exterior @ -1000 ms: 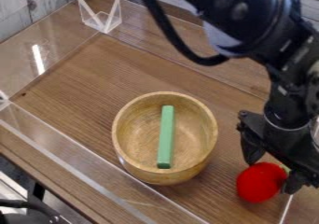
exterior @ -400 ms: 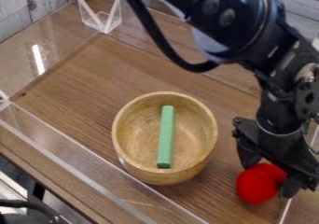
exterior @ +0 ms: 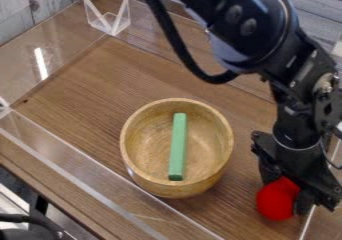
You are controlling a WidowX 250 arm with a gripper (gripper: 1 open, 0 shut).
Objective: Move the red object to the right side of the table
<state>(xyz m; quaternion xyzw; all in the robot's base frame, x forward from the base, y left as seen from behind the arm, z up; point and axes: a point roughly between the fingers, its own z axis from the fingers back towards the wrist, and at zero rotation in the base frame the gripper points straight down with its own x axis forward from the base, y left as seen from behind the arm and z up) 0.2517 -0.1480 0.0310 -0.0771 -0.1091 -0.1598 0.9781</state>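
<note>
The red object (exterior: 278,201), a small rounded toy, lies on the brown wood-grain table (exterior: 94,94) near its front right corner, right of the wooden bowl. My gripper (exterior: 294,188) has come down over it. One finger stands at its left, the other at its right, and the black gripper body hides the toy's top. The jaws still stand apart around the toy, and no gap shows on the right side. I cannot see a firm clamp.
A round light wooden bowl (exterior: 150,164) holds a green rectangular block (exterior: 178,144) just left of the gripper. Low clear acrylic walls (exterior: 54,159) edge the table. A clear stand (exterior: 107,16) sits at the back left. The black arm (exterior: 254,34) reaches in from the top.
The gripper has dropped lower over the red object and covers more of it. Its fingers have drawn a little closer together. Bowl and block have not moved.
</note>
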